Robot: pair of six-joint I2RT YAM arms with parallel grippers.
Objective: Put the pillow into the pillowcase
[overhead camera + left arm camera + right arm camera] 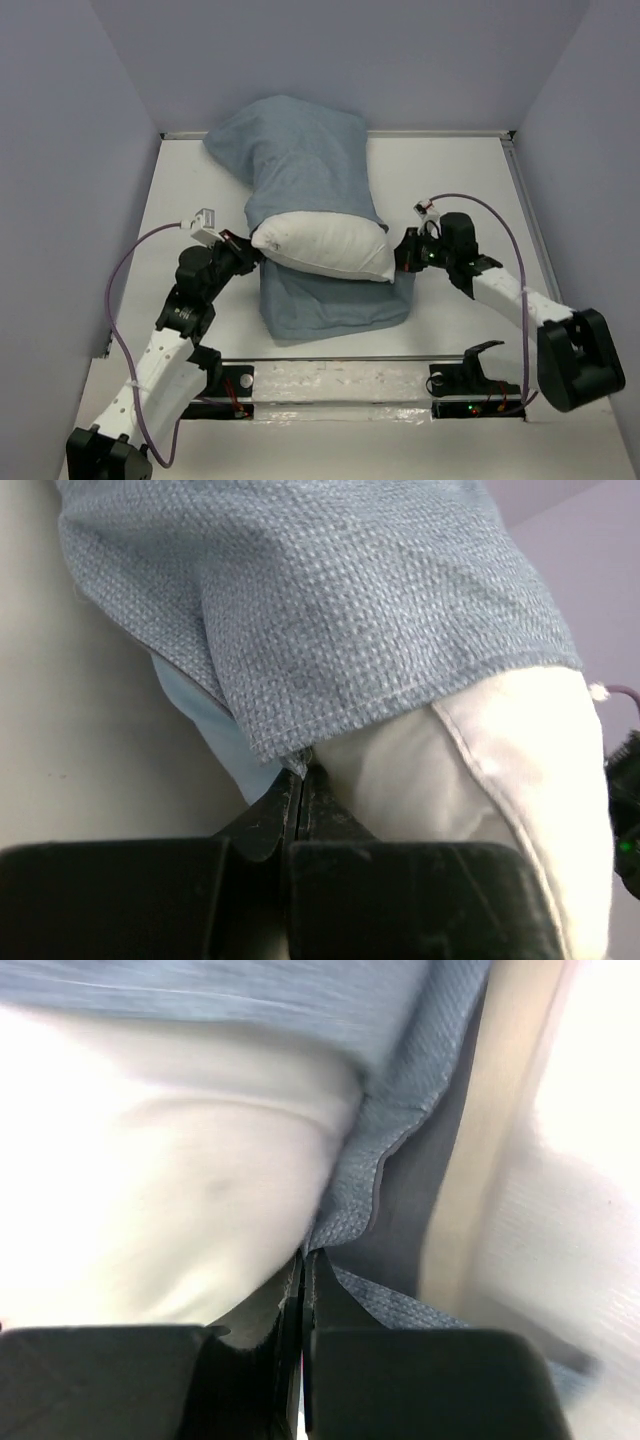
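1. Pillow point(325, 248): plain white and stuffed, lying crosswise at the middle of the table point(460, 180). Its far part is under the pillowcase's upper layer. Its near long edge and both ends are bare.
2. Pillowcase point(300, 160): dusty blue-grey woven cloth. The closed end is bunched toward the back wall point(400, 60). The open mouth's stitched hem crosses the pillow, and the lower layer spreads out beneath it toward the arm bases.
3. Left gripper point(300, 780): jaws pressed together, pinching the hem corner of the pillowcase at the pillow's left end.
4. Right gripper point(303, 1260): jaws pressed together on the hem edge of the pillowcase at the pillow's right end, with white pillow just beside the fingers.
5. Edges and room: bare white tabletop lies on either side of the cloth, wider on the right. Grey-lilac walls close the left, back and right sides. A clear taped strip point(340, 378) runs between the arm bases along the near edge.
6. Writing: no lettering is large enough to read in any view.
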